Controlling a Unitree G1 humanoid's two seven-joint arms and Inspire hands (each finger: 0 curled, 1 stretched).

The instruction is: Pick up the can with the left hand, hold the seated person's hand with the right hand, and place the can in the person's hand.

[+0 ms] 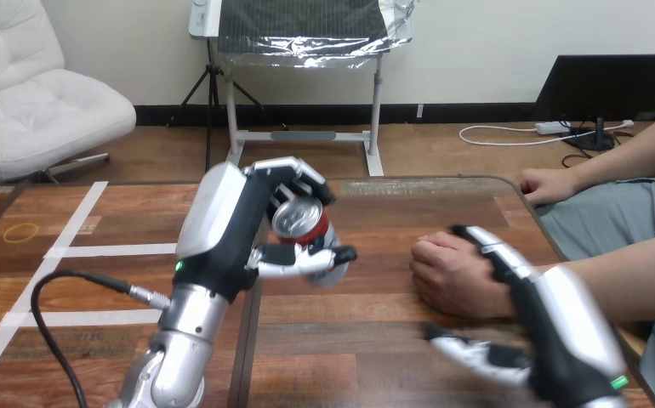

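Note:
A red can (304,226) with a silver top is held tilted above the table, and my left hand (243,228) is shut on it, fingers curled over its top and thumb (305,258) under it. The person's hand (447,274) rests as a loose fist on the table to the right of the can, about a can's length away. My right hand (554,327) reaches in from the lower right. Its straight fingers (487,245) lie over the back of the person's hand near the wrist. Its thumb (464,348) points left below that hand, apart from it.
The person's other hand (545,184) lies at the table's far right corner. White tape lines (77,251) cross the wooden table (375,336) at the left. The table's far edge (418,180) runs just behind the can.

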